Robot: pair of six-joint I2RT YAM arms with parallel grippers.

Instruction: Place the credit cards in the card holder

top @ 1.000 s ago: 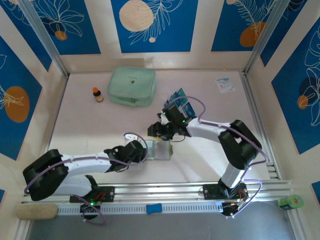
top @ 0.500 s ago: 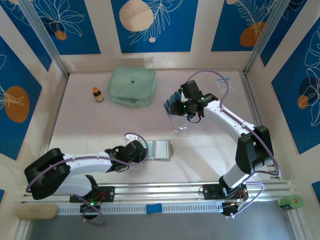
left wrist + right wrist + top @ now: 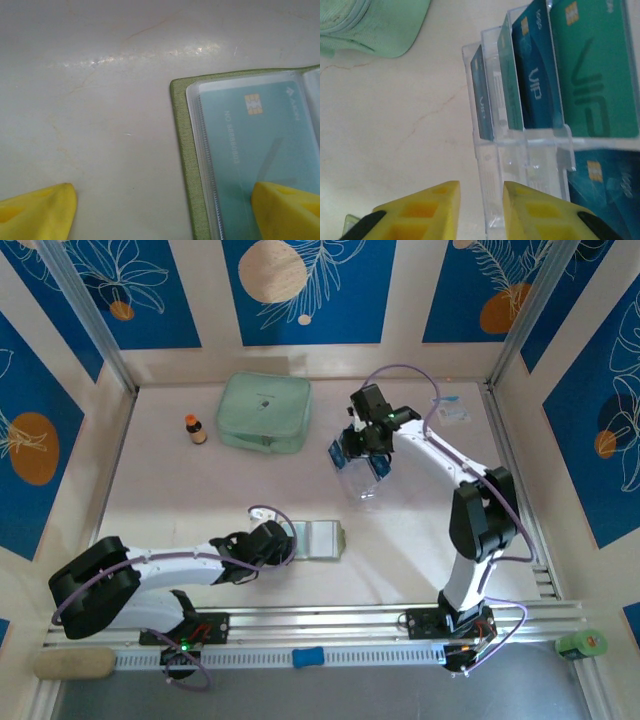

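My right end effector (image 3: 481, 212), fingers narrowly parted and empty, faces the blue and teal credit cards (image 3: 535, 85) standing edge-on in a clear plastic rack (image 3: 520, 165) straight ahead. The open olive-green card holder (image 3: 181, 165) lies well apart, under my wide-open left end effector (image 3: 160, 215).

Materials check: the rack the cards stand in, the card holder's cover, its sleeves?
Rack: looks like clear rigid plastic, probably acrylic; see-through, glossy edges. Card holder cover: olive, matte, finely textured; maybe faux leather or fabric. Sleeves: clear soft plastic film; a teal card shows through, ribbed seam at the edge.
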